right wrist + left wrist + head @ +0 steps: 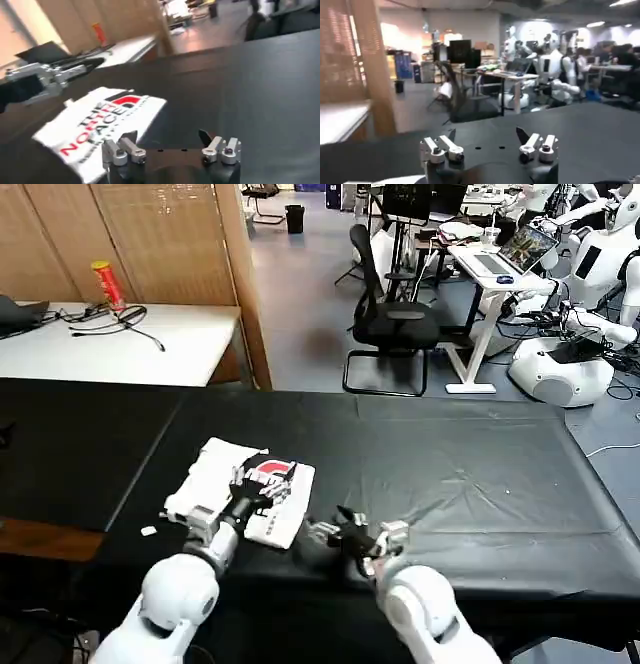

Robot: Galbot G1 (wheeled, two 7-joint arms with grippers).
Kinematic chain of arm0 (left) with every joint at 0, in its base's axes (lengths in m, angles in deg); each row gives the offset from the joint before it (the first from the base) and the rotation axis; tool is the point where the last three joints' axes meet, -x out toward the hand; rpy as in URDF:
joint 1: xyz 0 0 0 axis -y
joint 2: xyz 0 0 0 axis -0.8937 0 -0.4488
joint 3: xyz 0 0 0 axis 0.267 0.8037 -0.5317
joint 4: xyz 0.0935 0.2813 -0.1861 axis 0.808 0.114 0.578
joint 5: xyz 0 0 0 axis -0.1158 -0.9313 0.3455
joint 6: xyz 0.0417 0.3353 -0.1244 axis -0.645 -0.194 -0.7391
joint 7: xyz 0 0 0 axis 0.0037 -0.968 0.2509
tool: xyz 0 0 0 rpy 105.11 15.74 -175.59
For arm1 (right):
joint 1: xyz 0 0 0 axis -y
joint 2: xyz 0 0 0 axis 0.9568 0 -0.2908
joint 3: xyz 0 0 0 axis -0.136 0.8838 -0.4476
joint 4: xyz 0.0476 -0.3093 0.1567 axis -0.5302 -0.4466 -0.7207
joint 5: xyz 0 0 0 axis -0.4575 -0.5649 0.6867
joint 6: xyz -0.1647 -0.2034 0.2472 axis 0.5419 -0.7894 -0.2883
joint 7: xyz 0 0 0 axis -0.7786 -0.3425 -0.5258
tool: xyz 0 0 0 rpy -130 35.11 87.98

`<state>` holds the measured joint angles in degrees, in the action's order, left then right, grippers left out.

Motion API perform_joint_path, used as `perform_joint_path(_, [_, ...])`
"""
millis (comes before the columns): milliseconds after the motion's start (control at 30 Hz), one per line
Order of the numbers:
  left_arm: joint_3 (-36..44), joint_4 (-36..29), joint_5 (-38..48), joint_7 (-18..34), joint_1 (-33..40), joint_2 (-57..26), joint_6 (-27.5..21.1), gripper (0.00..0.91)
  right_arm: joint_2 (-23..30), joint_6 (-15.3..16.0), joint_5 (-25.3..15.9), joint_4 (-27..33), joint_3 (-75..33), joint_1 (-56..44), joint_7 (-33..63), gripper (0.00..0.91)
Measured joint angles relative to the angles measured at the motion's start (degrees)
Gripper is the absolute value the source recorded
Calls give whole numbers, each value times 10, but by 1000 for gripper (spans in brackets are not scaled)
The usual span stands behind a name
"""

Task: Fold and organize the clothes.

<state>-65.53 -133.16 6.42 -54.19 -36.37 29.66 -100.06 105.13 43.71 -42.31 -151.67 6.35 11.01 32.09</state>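
The clothes are one white T-shirt, folded into a compact rectangle on the black table, near its front left. Its red and black "THE NORTH FACE" print faces up. My left gripper hovers over the shirt's right half, open, with nothing between its fingers. My right gripper is just right of the shirt, low over the black cloth. It is open and empty, and the shirt's near corner lies just beyond one fingertip. The left gripper also shows farther off, above the shirt.
The black-covered table stretches wide to the right and behind the shirt. A small white scrap lies near the front left edge. Behind stand a white table with cables and a red can, and an office chair.
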Motion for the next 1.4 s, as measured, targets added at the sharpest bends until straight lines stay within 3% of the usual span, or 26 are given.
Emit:
perform_joint_path(33, [-3,-2,0,1,-2,0,1,878,4,-1,0,10,6,7,1,868])
perform_joint_path(67, [-7,-3,0,2,-5,0,3,878,8,-1,0,19,11,14,1,692])
perform_joint_path(100, [-11,-4,1,2,-8,-1,4,878,12,-2,-1,28,15,20,1,653])
perform_joint_path(167, [-20,-9,6,3,-12,-3,6,878,19,-3,-2,45,21,30,1,371])
perform_joint_path(267, [-35,-13,13,3,-18,-7,9,878,28,-5,-2,65,26,42,0,146])
perform_joint_path(333, [-44,-16,15,3,-22,-9,11,878,33,-6,-2,77,28,49,0,68])
perform_joint_path(533, [-69,-24,16,3,-37,-13,17,878,41,-5,-2,95,27,60,-1,0])
perform_joint_path(800, [-93,-18,15,3,-52,-13,30,878,19,21,9,67,-7,42,0,0])
perform_joint_path(1000, [-109,-3,24,3,-55,-12,41,878,-40,45,38,14,-71,12,-2,10])
perform_joint_path(1033, [-111,0,26,3,-55,-12,42,878,-51,49,39,8,-82,8,-2,215])
perform_joint_path(1067, [-113,3,27,4,-55,-12,43,878,-63,57,38,3,-94,4,-1,878])
perform_joint_path(1200, [-120,11,33,9,-60,-12,43,878,-104,92,24,-12,-130,-3,-3,878])
perform_joint_path(1400, [-124,12,36,10,-69,-12,47,878,-144,94,12,-37,-152,-19,-1,878])
